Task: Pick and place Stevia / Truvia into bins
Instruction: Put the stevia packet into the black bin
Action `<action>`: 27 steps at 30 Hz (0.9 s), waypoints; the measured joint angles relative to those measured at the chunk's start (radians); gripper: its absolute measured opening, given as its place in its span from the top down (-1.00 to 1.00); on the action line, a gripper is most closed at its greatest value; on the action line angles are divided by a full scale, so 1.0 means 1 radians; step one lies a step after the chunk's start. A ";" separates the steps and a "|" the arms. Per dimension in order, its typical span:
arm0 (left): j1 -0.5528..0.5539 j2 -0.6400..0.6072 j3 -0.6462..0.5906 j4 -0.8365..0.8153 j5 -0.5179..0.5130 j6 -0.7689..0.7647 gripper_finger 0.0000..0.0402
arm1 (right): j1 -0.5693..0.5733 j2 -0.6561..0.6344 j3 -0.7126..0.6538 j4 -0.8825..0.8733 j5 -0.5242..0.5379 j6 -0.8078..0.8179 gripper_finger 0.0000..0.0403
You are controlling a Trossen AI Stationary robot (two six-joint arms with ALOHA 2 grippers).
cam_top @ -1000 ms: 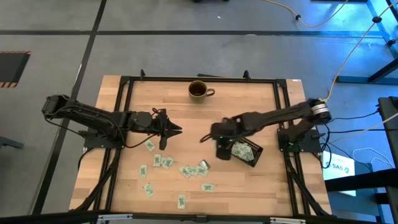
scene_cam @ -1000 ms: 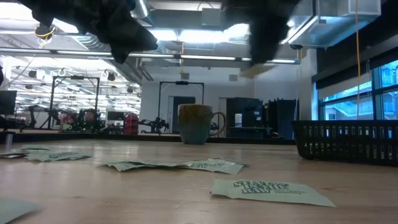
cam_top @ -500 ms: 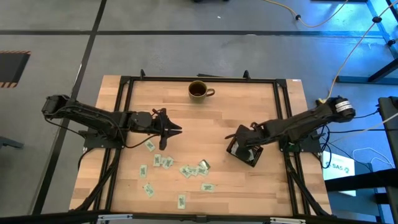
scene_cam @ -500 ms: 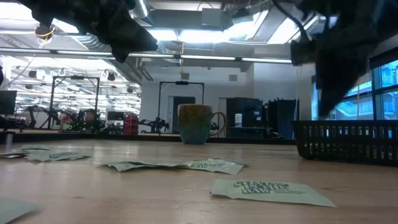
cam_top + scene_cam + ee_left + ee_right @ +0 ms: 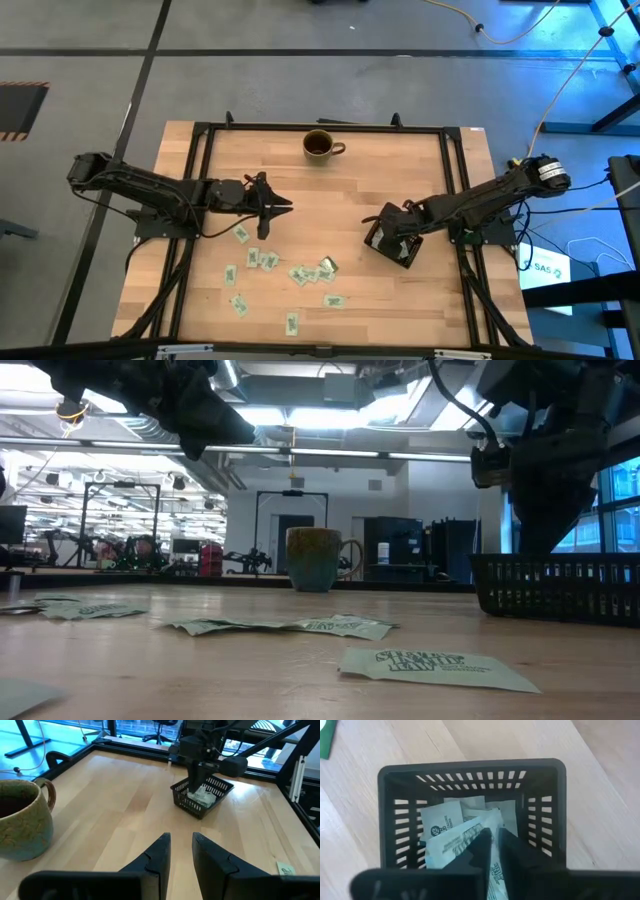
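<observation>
Several pale green and white Stevia sachets [image 5: 290,270] lie flat on the near middle of the wooden table, and a few show close up in the low view [image 5: 440,665]. The black slotted bin [image 5: 398,245] stands at the right side, with sachets [image 5: 442,822] inside it. My right gripper [image 5: 392,232] hangs over the bin, pointing down into it [image 5: 492,845], starting to open around one sachet. My left gripper [image 5: 278,207] waits above the table left of centre, with its fingers a little apart [image 5: 181,850] and nothing between them. My right gripper is letting go of one sachet [image 5: 495,866] between its two fingers from above, pointing down. The sachet stands on edge in the gap and reaches down among the sachets in the bin. Which part of it the fingers have cannot be told.
A brown mug [image 5: 320,145] with dark liquid stands at the far edge, in the middle. The black frame rails [image 5: 190,200] run along the table's sides. Bare wood [image 5: 330,200] lies between the two grippers.
My right gripper has carried a sachet from the table's middle toward the right edge and lowered over the bin, mostly in the first half second. It has since held nearly still. The left arm has kept still.
</observation>
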 joint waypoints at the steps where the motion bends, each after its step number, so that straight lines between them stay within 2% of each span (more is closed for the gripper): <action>1: 0.000 0.000 0.000 0.000 0.000 0.000 0.63 | 0.000 0.000 0.000 0.000 0.000 0.000 0.76; 5: 0.000 0.000 0.001 -0.014 0.000 0.009 0.63 | -0.002 -0.009 0.009 -0.017 -0.008 0.016 0.55; 9: 0.000 -0.007 0.027 -0.159 -0.025 0.017 0.65 | -0.002 -0.038 0.056 -0.016 -0.008 0.077 0.41; 15: 0.003 -0.007 0.075 -0.547 -0.051 -0.246 0.68 | -0.002 -0.052 0.118 0.041 -0.009 0.032 0.37; 18: -0.004 -0.006 0.075 -0.731 -0.038 -0.396 0.69 | -0.002 -0.051 0.121 0.072 -0.009 -0.006 0.37; 21: -0.022 0.011 0.075 -0.878 -0.012 -0.478 0.69 | -0.002 -0.051 0.121 0.085 -0.007 -0.031 0.37; 27: -0.061 0.062 0.075 -0.946 -0.003 -0.539 0.57 | -0.003 -0.051 0.121 0.092 0.009 -0.058 0.37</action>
